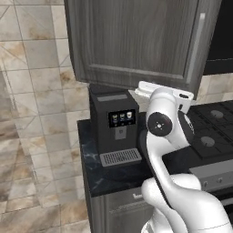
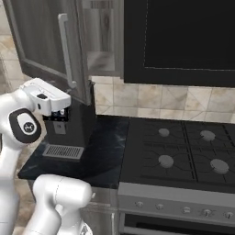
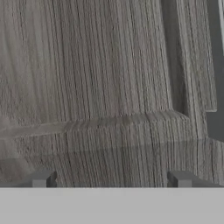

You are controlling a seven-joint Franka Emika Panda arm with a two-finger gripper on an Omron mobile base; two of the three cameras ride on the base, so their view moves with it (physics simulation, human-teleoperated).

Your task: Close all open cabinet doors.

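Claw [image 3: 111, 179] spread wide, empty, tips right up near open cabinet door [image 3: 96, 78], contact unclear.

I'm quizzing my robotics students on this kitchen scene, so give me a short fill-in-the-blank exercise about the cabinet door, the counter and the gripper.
1. The cabinet door above the counter stands ____, showing the shelf behind it.
2. Its silver bar handle runs ____.
3. Under the door, on the dark counter, stands a black ____ machine.
4. The gripper faces the door's wood-grain panel with its fingertips spread ____.

Missing words: open; vertically; coffee; apart
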